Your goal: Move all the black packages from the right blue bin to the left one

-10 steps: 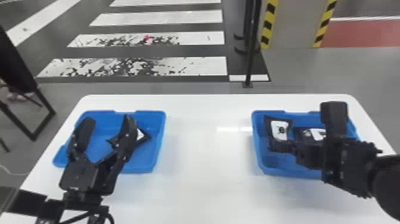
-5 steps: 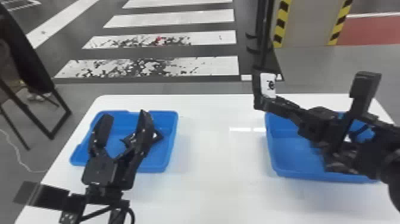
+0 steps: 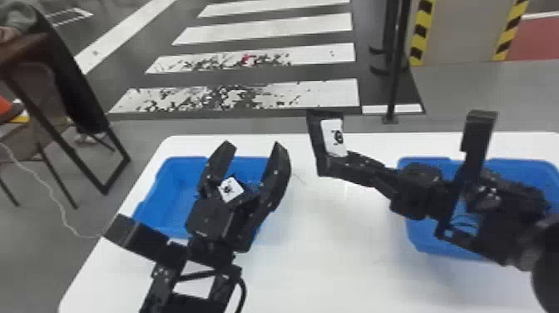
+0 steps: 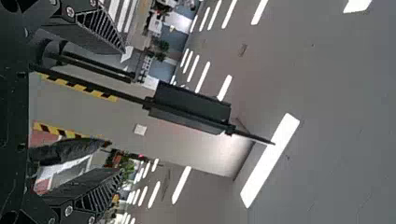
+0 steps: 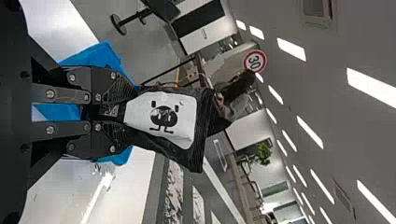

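- The robot's right arm (image 3: 503,227) carries a black package (image 3: 334,137) away from the right blue bin (image 3: 432,243) and closer to the left blue bin (image 3: 162,195) than half a second earlier.
- On the white worktop (image 3: 345,258), the transfer appears partway along, with at least one package delivered and another in transit.
- The right blue bin sits largely behind the arm; whether more packages wait inside, the view cannot settle.
- The left blue bin holds a delivered package (image 3: 230,189).
- The left claw (image 3: 252,149), spread and empty, stands by that bin.
- The right claw (image 5: 123,111) clenches the black package, raised between the bins; lowering and release at left remain.
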